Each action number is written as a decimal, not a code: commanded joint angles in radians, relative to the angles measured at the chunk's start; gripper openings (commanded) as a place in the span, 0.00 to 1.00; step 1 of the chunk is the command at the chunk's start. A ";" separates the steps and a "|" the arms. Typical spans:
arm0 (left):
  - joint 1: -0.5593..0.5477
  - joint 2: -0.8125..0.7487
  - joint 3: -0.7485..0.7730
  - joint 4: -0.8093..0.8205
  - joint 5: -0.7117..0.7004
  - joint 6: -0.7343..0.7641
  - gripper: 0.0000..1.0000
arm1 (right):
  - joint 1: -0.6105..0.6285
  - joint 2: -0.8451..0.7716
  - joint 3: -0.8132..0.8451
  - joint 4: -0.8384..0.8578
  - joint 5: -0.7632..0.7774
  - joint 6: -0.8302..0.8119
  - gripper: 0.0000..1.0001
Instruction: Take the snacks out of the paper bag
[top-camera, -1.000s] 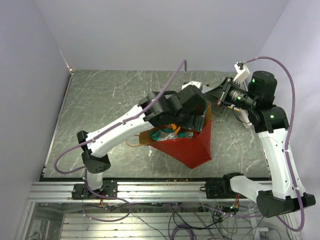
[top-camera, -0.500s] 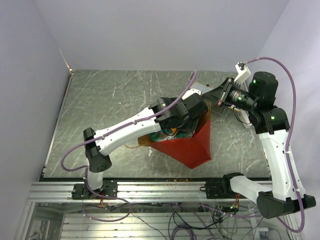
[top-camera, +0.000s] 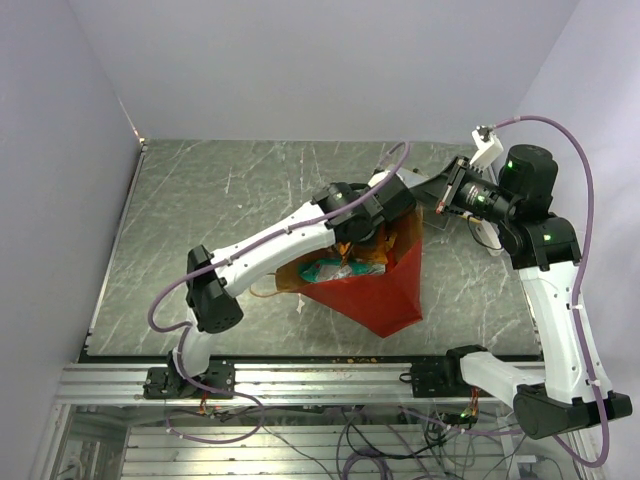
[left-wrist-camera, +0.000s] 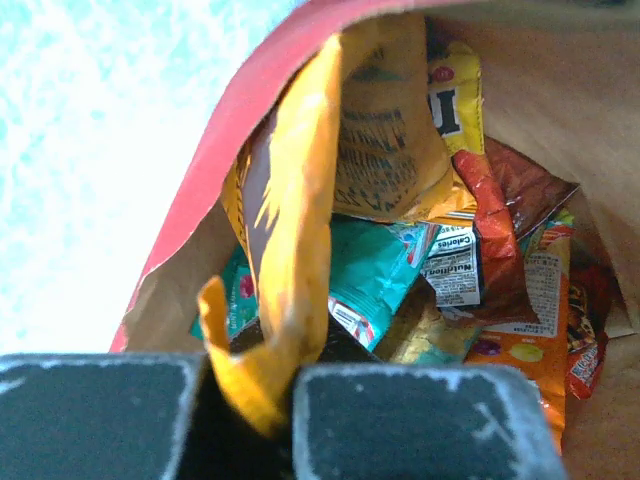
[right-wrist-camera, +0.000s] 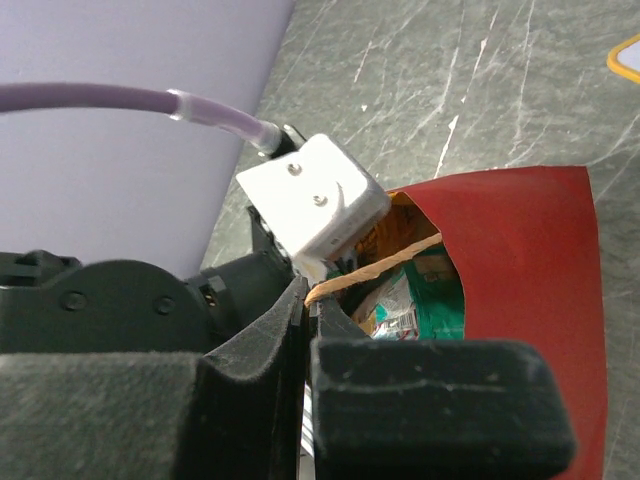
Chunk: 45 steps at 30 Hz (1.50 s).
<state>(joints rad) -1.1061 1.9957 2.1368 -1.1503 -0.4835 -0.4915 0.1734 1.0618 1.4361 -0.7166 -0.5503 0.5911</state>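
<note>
The paper bag (top-camera: 385, 295), red outside and brown inside, stands on the table with its mouth facing up. My right gripper (top-camera: 438, 205) is shut on the bag's tan loop handle (right-wrist-camera: 385, 262) and holds that side up; in the right wrist view the gripper (right-wrist-camera: 308, 296) pinches the handle's end. My left gripper (top-camera: 366, 240) is inside the mouth, shut on the edge of an orange-yellow snack packet (left-wrist-camera: 300, 210). Behind it lie more snacks: a teal packet (left-wrist-camera: 378, 275), a dark-red bag (left-wrist-camera: 500, 240) and an orange one (left-wrist-camera: 535, 350).
The bag's other tan handle (top-camera: 266, 290) sticks out over the marble table left of the mouth. A flat thing with a yellow rim (right-wrist-camera: 628, 55) shows at the far right of the right wrist view. Walls close the table at the back and sides.
My left arm pushed further down into the bag's mouth, and its jaws went from open to shut on the orange-yellow packet. The right gripper has kept its hold on the handle.
</note>
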 joint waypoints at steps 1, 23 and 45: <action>0.003 -0.010 0.142 -0.063 0.006 0.051 0.07 | 0.000 -0.021 0.031 0.049 -0.030 -0.013 0.00; 0.003 -0.588 0.214 0.245 0.250 -0.030 0.07 | 0.000 -0.013 0.079 -0.053 0.071 -0.127 0.00; 0.140 -0.539 0.258 0.106 -0.300 -0.029 0.07 | 0.025 -0.083 0.007 -0.048 0.032 -0.122 0.00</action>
<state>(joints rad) -1.0786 1.4113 2.4275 -0.9966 -0.7872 -0.4698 0.1829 1.0142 1.4471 -0.8062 -0.4850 0.4679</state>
